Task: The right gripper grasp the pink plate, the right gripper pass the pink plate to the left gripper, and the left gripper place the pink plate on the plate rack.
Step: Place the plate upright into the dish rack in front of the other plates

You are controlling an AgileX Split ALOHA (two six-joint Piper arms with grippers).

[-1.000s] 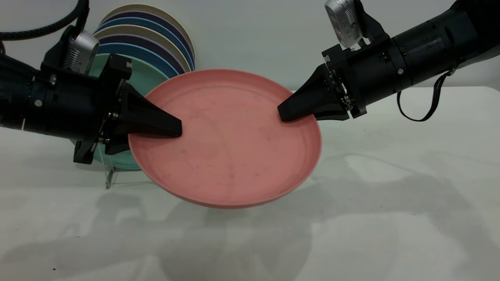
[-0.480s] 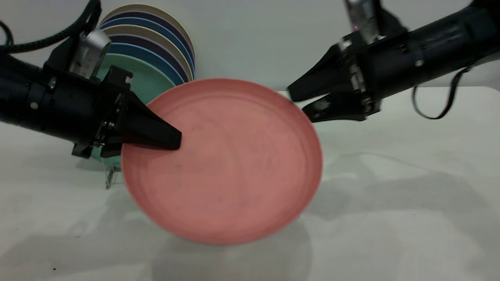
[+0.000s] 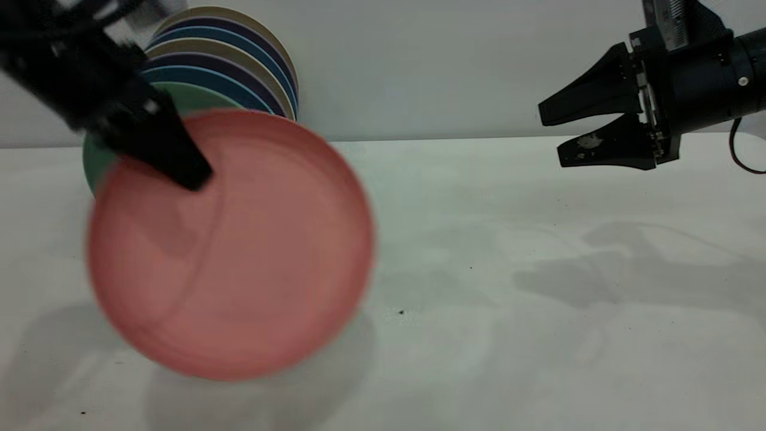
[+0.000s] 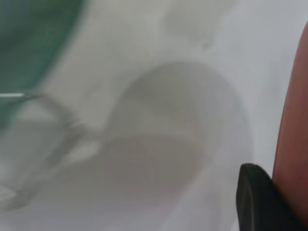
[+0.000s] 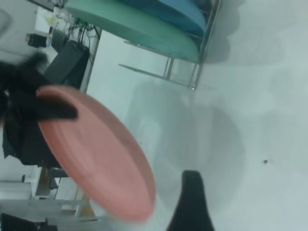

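One pink plate (image 3: 230, 251), seven racked plates (image 3: 239, 66), one plate rack (image 5: 192, 72), two tools, left (image 3: 179, 164) and right (image 3: 553, 137)

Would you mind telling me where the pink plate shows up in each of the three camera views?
Exterior view: the pink plate fills the left half, held at its upper rim by the left gripper.
Left wrist view: only a pink strip along one edge.
Right wrist view: seen at a slant, away from the rack.
Shared landmark: the mint-green plate on the plate rack.

Black arms, 2 wedge-fingered right end effector (image 3: 550, 139), pale smear, silver screws.
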